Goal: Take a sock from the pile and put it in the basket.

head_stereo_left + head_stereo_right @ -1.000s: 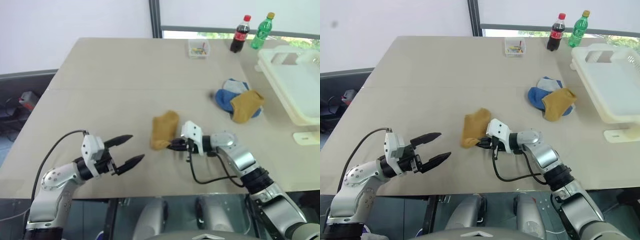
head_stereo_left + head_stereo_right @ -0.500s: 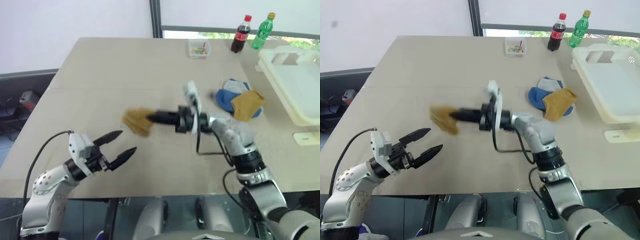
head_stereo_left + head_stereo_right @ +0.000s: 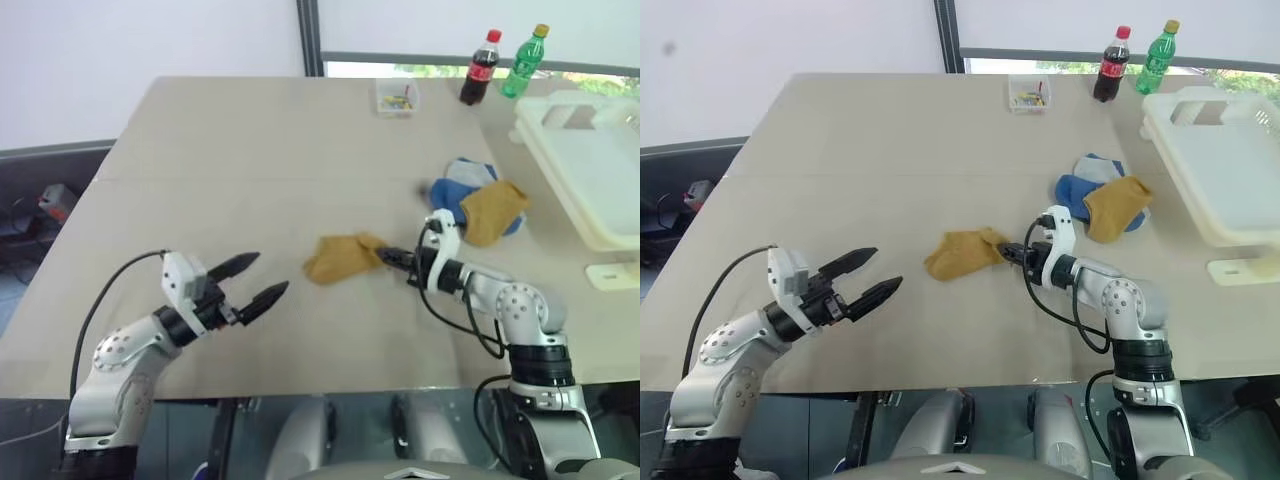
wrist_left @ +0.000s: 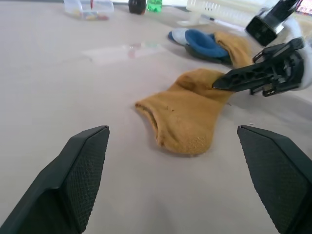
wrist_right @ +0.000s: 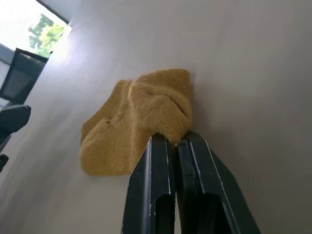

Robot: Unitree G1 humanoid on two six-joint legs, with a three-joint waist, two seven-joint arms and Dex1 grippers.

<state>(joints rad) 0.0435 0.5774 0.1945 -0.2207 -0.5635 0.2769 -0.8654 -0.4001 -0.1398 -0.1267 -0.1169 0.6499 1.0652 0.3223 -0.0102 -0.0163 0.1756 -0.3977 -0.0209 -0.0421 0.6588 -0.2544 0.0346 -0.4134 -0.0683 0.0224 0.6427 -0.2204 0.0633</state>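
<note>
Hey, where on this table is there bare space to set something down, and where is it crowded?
Bare: the table across its far left, from the small clear box leftward. Crowded: the right side, where the pile, basket and two bottles cluster, and the near middle, around the mustard sock.

Left claw (image 3: 262, 279) spread wide, right claw (image 5: 171, 142) nearly closed, both low
</note>
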